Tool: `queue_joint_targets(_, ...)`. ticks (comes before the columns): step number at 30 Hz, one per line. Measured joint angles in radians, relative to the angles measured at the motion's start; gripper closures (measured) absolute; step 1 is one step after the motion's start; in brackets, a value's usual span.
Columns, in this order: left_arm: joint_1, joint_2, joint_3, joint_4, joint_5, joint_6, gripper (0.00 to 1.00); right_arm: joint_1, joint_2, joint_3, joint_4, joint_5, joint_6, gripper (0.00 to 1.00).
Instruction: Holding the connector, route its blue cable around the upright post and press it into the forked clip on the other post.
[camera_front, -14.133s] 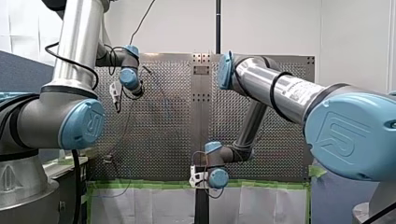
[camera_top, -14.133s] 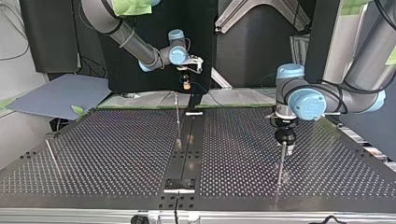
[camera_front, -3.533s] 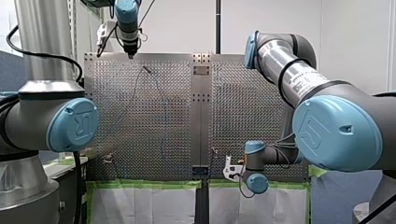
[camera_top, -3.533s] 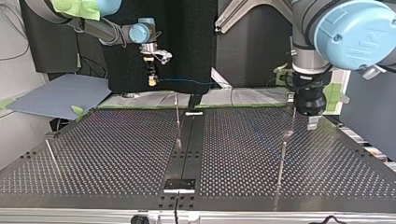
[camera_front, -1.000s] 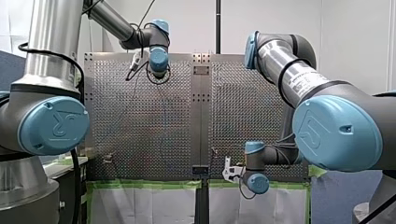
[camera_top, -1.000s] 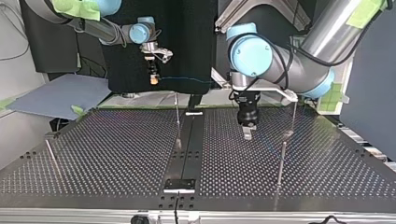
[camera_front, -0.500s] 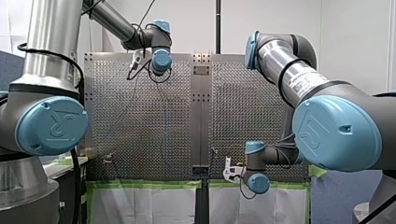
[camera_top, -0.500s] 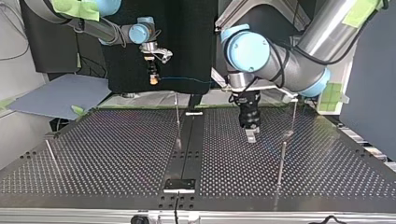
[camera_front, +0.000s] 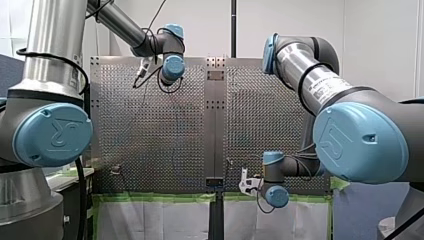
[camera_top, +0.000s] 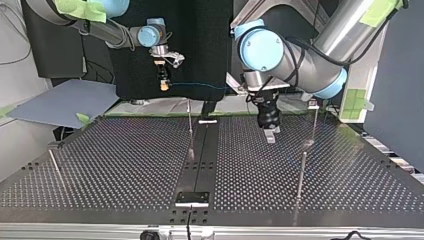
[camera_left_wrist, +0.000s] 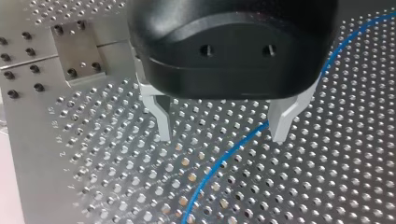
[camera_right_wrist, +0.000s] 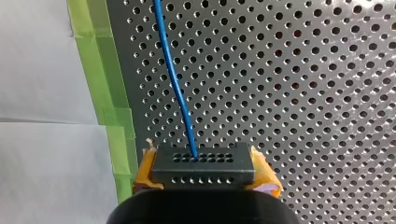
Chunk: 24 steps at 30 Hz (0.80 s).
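silver arms (camera_front: 50, 45), blue joint caps (camera_front: 52, 135), blk cables (camera_front: 79, 200)

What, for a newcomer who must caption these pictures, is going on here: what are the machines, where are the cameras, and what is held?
Two robot arms work over a perforated table with thin upright posts. One picture looks from behind the arms, one from across the table facing them, and two come from cameras on the wrists. The right gripper, with yellow pads, is shut on a black connector; a blue cable runs out of it. The left gripper is open and empty, just above the table over a stretch of that cable.
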Motion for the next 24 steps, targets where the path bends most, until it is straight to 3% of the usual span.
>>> queue_joint_targets(9, 0.006, -0.023, 0.007, 0.029, 0.046, 0.015, 0.00, -0.001, 0.000, 0.000, 0.000, 0.000, 0.000, 1.00)
queue_joint_targets(15, 0.014, -0.056, 0.027, 0.025, 0.012, 0.040, 0.00, -0.001, 0.000, 0.000, 0.000, -0.003, -0.001, 1.00)
queue_joint_targets(24, 0.008, -0.060, 0.038, -0.010, -0.046, 0.064, 0.00, -0.001, 0.000, 0.000, -0.002, -0.003, 0.000, 1.00)
